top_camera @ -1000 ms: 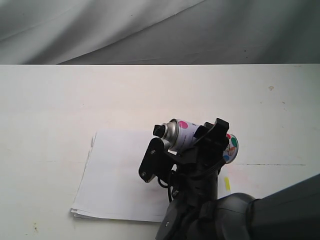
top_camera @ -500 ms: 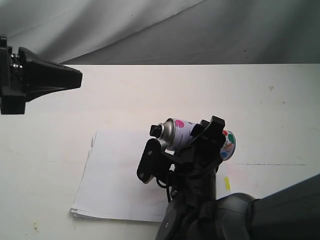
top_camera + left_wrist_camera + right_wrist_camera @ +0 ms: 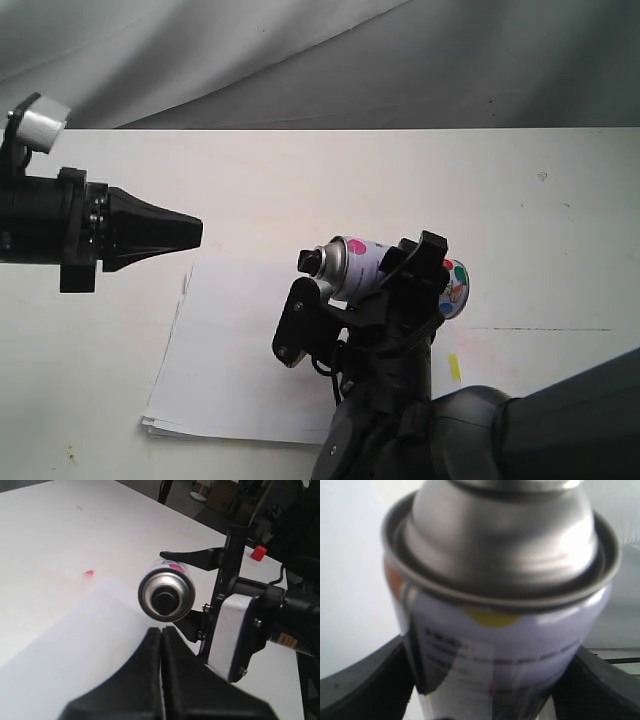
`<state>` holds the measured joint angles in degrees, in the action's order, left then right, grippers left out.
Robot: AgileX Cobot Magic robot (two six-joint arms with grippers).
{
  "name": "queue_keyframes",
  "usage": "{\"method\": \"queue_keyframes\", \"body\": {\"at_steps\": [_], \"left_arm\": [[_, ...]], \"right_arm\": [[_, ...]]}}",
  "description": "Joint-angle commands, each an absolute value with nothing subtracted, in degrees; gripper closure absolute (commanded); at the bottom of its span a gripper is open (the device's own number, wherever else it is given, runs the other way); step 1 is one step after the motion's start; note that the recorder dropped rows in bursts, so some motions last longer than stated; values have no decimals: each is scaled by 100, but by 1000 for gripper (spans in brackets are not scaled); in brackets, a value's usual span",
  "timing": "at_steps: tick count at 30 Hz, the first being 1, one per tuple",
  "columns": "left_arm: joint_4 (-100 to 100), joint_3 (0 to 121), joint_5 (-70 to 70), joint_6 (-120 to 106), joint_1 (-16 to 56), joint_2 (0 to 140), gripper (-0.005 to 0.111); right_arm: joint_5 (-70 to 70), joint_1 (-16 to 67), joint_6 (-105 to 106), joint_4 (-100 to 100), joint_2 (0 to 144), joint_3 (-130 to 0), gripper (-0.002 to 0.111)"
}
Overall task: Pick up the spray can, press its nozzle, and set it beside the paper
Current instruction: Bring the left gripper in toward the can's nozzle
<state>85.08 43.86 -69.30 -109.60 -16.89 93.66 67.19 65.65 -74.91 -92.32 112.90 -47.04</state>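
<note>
Holding the spray can (image 3: pixel 355 262) on its side, right gripper (image 3: pixel 385 278) jaws pinch its body above the paper (image 3: pixel 230 350), nozzle (image 3: pixel 312 261) clear of them and facing the left gripper (image 3: pixel 188 233), whose jaws, pressed together into one blunt tip, look aimed to press it.

Silver spray can (image 3: pixel 362 258) (coloured dots), black nozzle (image 3: pixel 311 261), white paper (image 3: pixel 230 340)
</note>
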Motion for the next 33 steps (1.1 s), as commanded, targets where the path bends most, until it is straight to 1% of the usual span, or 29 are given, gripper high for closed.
{"method": "queue_keyframes", "body": {"at_steps": [1,7,10,15,18,21,24,33], "left_arm": [[8783,4350,-6996,-11204,-1564,9838,107],[9122,4350,-6996,-11392,-918,10205,107],[9196,4405,-6719,-11217,-678,10229,107],[9248,4629,-6675,-10622,-638,10229,107],[9170,4882,-6358,-10153,-602,10229,107],[8739,5176,-6001,-9565,-500,10229,107],[8224,5425,-5988,-9086,-379,10229,107],[7931,5492,-6096,-8970,-308,10229,107]], "right_arm": [[6996,6579,-7478,-9426,11235,-4741,108],[6996,6579,-7425,-9424,11235,-4741,108],[6996,6579,-7309,-9424,11235,-4741,108],[6996,6579,-7222,-9424,11235,-4741,108],[6996,6579,-7154,-9424,11235,-4741,108],[6996,6579,-7069,-9461,11235,-4741,108],[6996,6579,-7069,-9577,11235,-4741,108],[6996,6579,-7043,-9615,11235,-4741,108]]}}
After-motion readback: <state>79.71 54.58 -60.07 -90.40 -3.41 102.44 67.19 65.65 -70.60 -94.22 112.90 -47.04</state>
